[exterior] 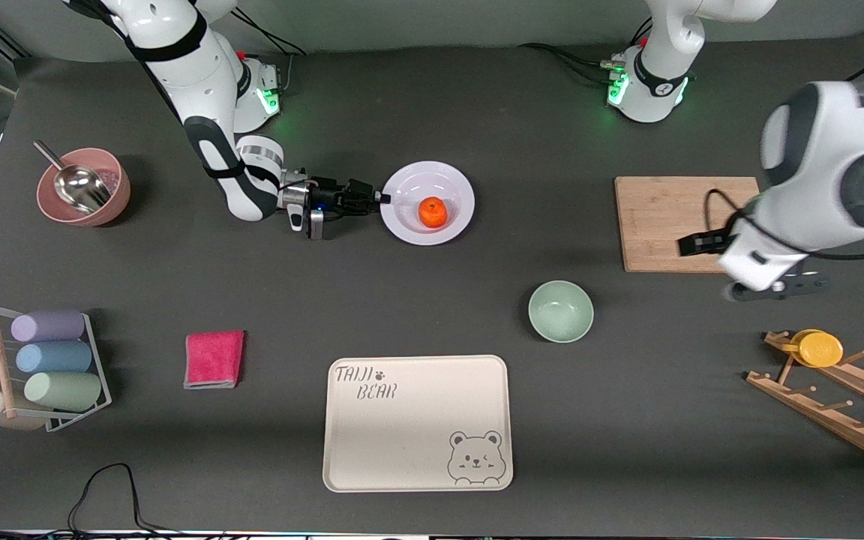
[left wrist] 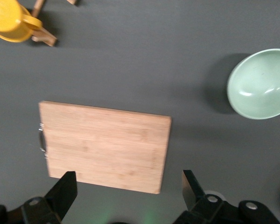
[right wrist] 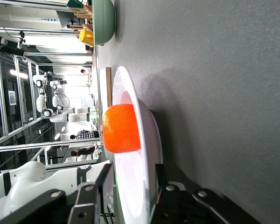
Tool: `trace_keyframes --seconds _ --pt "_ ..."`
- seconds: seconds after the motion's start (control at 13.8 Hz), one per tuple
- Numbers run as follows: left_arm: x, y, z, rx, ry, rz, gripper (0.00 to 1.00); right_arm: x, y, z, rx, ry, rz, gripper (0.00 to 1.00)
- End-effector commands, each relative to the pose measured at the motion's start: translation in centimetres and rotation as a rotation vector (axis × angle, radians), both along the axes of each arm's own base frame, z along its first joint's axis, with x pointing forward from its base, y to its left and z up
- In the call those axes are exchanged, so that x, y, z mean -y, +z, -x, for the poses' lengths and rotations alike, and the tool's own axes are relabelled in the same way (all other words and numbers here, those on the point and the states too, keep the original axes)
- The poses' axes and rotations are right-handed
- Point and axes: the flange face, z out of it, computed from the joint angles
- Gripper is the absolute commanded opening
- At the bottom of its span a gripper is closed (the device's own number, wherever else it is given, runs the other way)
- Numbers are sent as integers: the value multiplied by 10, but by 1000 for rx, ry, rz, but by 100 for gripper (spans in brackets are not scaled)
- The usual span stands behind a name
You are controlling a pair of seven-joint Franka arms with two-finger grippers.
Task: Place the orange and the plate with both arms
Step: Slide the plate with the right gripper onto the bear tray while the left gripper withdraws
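While we took stock of the table, we recorded the plate (exterior: 426, 225) lying flat on the dark mat, farther from the front camera than the mint-green bowl (exterior: 560, 310) and the cream bear-printed tray (exterior: 417, 422), toward the right arm's end of the table. On its shallow centre sat the orange (exterior: 433, 211), upright and touching the glaze.

Right gripper (exterior: 381, 199): low at the plate's rim, on the side nearest that arm. In the right wrist view one finger (right wrist: 105, 179) stood above the rim and the other (right wrist: 161, 177) beneath it, closing on the edge of the plate (right wrist: 144, 135) just beside the orange (right wrist: 121, 128).

Left gripper (left wrist: 126, 191): fingers spread wide, holding nothing, hanging over the wooden cutting board (exterior: 683, 223). We noted this arm as moving.

Handling, as we judged it: plate stiff, glossy, likely slippery and breakable; an edge grip leaves its weight hanging off the fingers, so it wanted a firm pinch well onto the wide rim and a level carry. Orange light, round, free to roll off a tilted plate; best taken across its middle from above.

Also entered: pink bowl with metal scoop (exterior: 83, 187), red cloth (exterior: 214, 358), rack of pastel cups (exterior: 46, 367), wooden peg rack with yellow cup (exterior: 818, 348).
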Motion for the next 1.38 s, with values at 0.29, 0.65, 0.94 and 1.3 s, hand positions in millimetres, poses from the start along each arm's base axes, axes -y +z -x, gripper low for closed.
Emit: trace_keyframes --seconds 0.29,0.65,0.94,1.3 --pt "-73 44 -4 -6 -68 -9 100 -6 -2 -8 33 -14 -3 2" --pt "-62 22 -5 -71 -85 5 100 1 47 -48 92 -49 -63 0" --pt "-60 1 -10 -108 -88 5 100 20 110 -79 57 -10 -95 0" --pt "-60 -14 -11 -152 -87 7 100 15 129 -132 51 -29 -117 0"
